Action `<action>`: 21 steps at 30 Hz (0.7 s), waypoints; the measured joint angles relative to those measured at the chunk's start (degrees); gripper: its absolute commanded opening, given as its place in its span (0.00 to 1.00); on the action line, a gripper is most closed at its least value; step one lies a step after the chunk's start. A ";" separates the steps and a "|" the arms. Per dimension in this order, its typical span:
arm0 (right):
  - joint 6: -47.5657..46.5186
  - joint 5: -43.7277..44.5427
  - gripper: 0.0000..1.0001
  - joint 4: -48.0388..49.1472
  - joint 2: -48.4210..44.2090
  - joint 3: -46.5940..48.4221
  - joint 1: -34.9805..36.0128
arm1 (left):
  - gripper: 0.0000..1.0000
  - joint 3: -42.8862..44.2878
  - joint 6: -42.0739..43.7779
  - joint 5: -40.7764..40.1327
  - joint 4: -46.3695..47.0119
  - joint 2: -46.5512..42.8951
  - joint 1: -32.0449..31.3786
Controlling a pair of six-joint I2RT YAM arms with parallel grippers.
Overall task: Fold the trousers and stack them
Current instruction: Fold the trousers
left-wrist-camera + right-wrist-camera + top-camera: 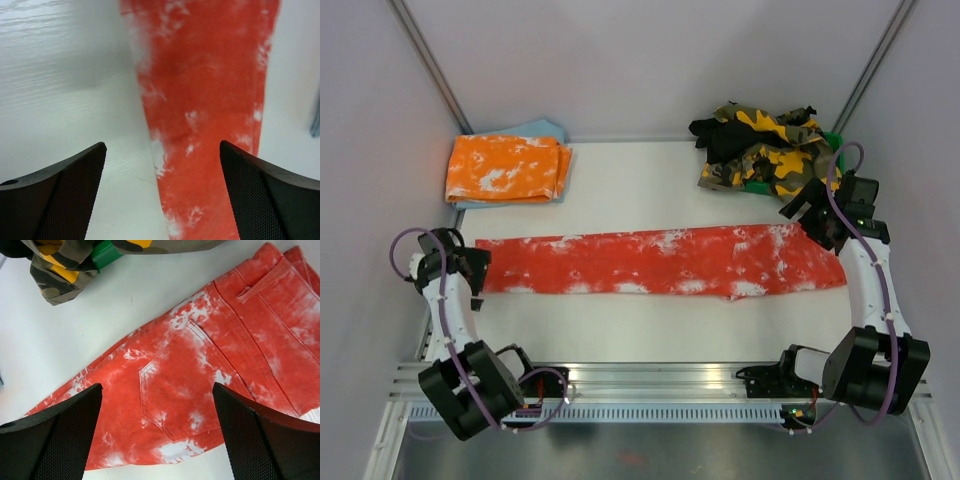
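Red tie-dye trousers (660,262) flat on white table (640,325), frame centre. Long axis left-right: hems left, waist right. Left gripper (470,272) at hem end, right gripper (812,215) over waist; both spread wide, empty.

Place: robot lab test cell.
Walls: plain white panels (650,60) at 9, 12 and 3 o'clock.
Mount: aluminium rail (650,378) at 6 o'clock, carrying robot arms (445,300).

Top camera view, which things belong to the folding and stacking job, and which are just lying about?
Job in hand:
red trousers, spread flat across the table
folded orange pair, far left
folded light blue pair under the orange pair
camouflage pile, far right

Lying about:
green object under the pile
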 measured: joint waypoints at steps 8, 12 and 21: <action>0.66 -2.60 0.98 1.31 5.92 0.81 -0.04 | 0.96 -6.01 -2.49 2.84 4.61 9.42 5.35; 0.68 -3.15 0.98 1.62 5.88 0.81 -0.04 | 0.91 -7.93 -2.05 2.93 10.38 8.15 5.38; 0.57 -1.40 0.98 0.55 1.22 0.24 -0.04 | 0.84 -5.46 -1.33 1.36 18.08 17.92 5.38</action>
